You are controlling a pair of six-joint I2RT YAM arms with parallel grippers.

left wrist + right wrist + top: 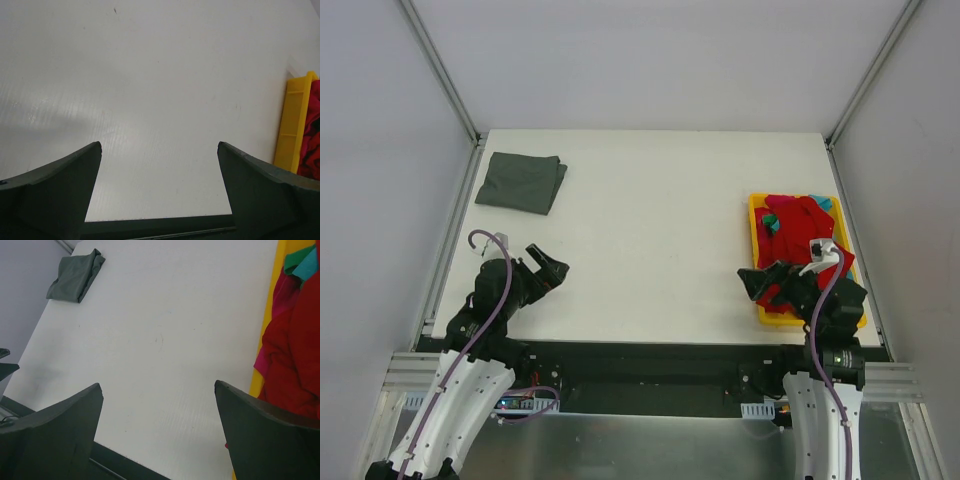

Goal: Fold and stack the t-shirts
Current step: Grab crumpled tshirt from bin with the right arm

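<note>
I see the red shirt (798, 218), turquoise shirt (307, 268) and green shirt (295, 255) heaped in the yellow tray (292, 130); left gripper (159, 145) and right gripper (158, 385) spread, empty.

A folded dark grey t-shirt (522, 182) lies far left, while a red t-shirt (802, 222) fills the yellow tray (754, 228) at right.

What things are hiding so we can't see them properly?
- Top view: the near part of the tray is covered by the right hand.
- Top view: the shirts in it are heaped together, so their number is unclear.
- Left wrist view: the tray is cut off by the right edge.
</note>
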